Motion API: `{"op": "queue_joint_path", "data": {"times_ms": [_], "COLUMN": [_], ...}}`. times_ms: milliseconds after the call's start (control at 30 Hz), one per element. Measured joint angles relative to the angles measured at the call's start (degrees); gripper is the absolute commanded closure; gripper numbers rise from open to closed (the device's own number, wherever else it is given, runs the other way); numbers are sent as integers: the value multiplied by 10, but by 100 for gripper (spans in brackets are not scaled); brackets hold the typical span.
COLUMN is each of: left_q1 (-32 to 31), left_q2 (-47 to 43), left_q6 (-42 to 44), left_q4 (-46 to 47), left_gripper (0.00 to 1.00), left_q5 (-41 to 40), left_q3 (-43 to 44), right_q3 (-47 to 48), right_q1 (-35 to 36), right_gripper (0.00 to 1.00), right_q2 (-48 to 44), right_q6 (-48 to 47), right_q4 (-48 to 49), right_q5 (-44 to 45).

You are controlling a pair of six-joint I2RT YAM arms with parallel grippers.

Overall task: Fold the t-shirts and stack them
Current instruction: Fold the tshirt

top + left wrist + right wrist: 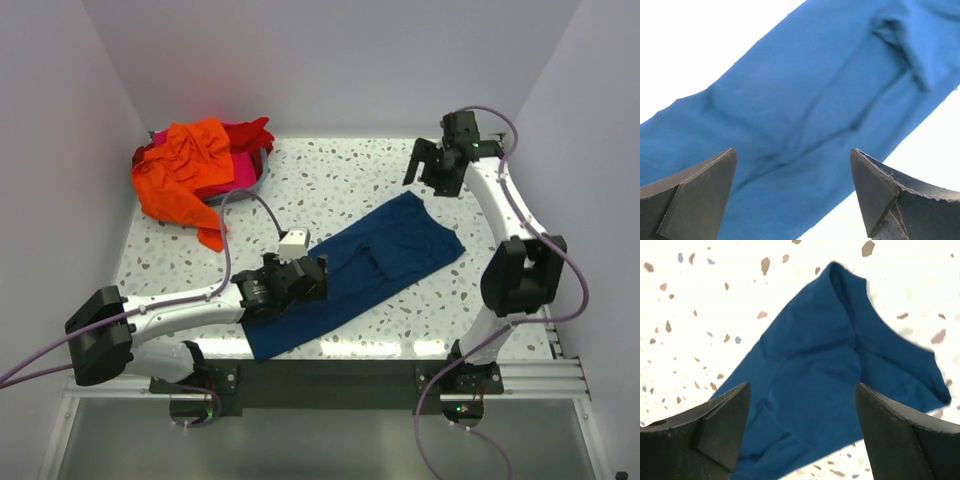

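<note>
- The left gripper (792,167) is spread wide and grasps nothing. It hangs low over the near half of the navy t-shirt (815,100), with cloth showing in the gap between its fingers.
- The right gripper (800,400) is also released and empty. It is raised over the far right of the table (330,180) and looks down on the shirt's far end.
- The navy shirt lies flat as a long band that looks folded lengthwise. It runs on a slant from the table's front edge, beside the left arm, out toward the right-middle. A few creases and a raised ridge cross it.
- It should handle as soft, light and limp. Lifted, it would likely sag from wherever it is pinched, and the stacked layers could slide apart.
- The best holds are probably the two corners of one short end, pinched through every layer so the band travels as one. A pinch mid-cloth would likely bunch it.
- The orange t-shirt (185,175), the red t-shirt (255,135) and the magenta t-shirt (243,170) are heaped unfolded in the far left corner. They spill over a grey tub (262,172), well apart from the navy one.
</note>
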Motion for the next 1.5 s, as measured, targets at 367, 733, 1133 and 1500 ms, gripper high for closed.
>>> {"op": "queue_joint_path", "data": {"times_ms": [367, 733, 1133, 1500], "left_q1": [16, 17, -2, -102], "left_q2": [-44, -60, -79, -52], "left_q6": [7, 5, -31, -110], "left_q4": [18, 79, 217, 223], "left_gripper": [0, 0, 2, 2], "left_q5": [22, 48, 69, 104], "left_q3": [-149, -199, -254, -227], "right_q3": [-294, -386, -284, -43], "right_q1": [67, 76, 73, 73], "right_gripper": [11, 11, 11, 12], "right_q2": [-210, -126, 3, 162], "right_q6": [22, 35, 37, 35], "right_q4": [53, 112, 109, 54], "right_q5": [-33, -45, -42, -42]}}
